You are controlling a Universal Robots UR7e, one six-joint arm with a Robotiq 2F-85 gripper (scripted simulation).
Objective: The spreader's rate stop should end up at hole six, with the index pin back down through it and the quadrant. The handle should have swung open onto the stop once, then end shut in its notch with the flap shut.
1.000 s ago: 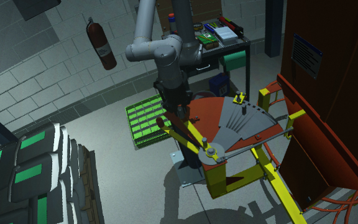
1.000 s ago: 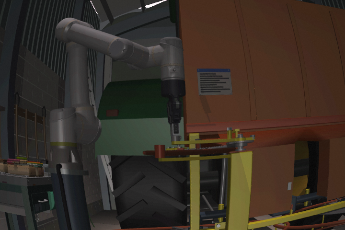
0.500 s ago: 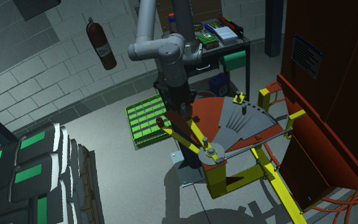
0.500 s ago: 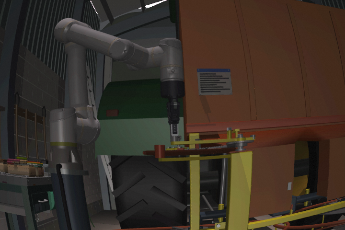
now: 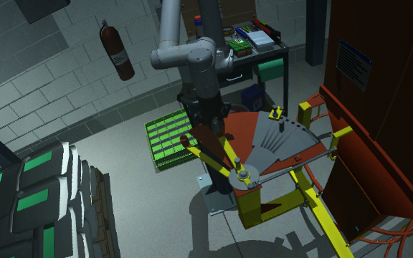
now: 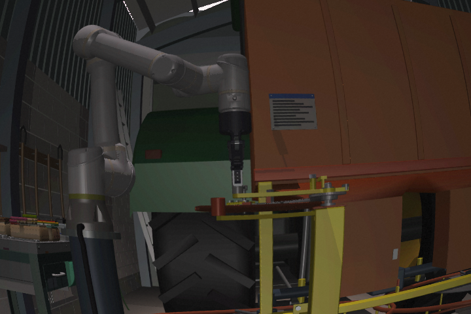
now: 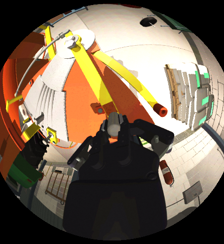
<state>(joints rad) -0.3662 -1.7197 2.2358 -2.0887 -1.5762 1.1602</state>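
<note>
The index pin (image 7: pixel 113 123) is partly hidden between my fingers; only its grey round top shows. My gripper (image 7: pixel 114 130) (image 5: pixel 214 125) (image 6: pixel 237 181) is closed on it, above the outer end of the yellow rate stop arm (image 7: pixel 90 75) (image 5: pixel 228 150). That arm lies over the red quadrant (image 5: pixel 242 129) (image 7: pixel 75 100), left of the grey stepped sector (image 5: pixel 281 138). The yellow handle (image 5: pixel 203 156) (image 7: pixel 130 77) with its red knob (image 5: pixel 184 138) (image 7: pixel 162 110) points away to the left of the stop arm. Both arms meet at the grey pivot disc (image 5: pixel 243 176). The flap is out of sight.
The orange hopper (image 6: pixel 366 85) rises close on the right of the quadrant. A tractor tyre (image 6: pixel 203 259) stands behind the quadrant. Stacked sacks (image 5: pixel 38 200) sit on the left floor. A green crate (image 5: pixel 167 138) lies behind the arm. A cluttered bench (image 5: pixel 256 46) stands at the back wall.
</note>
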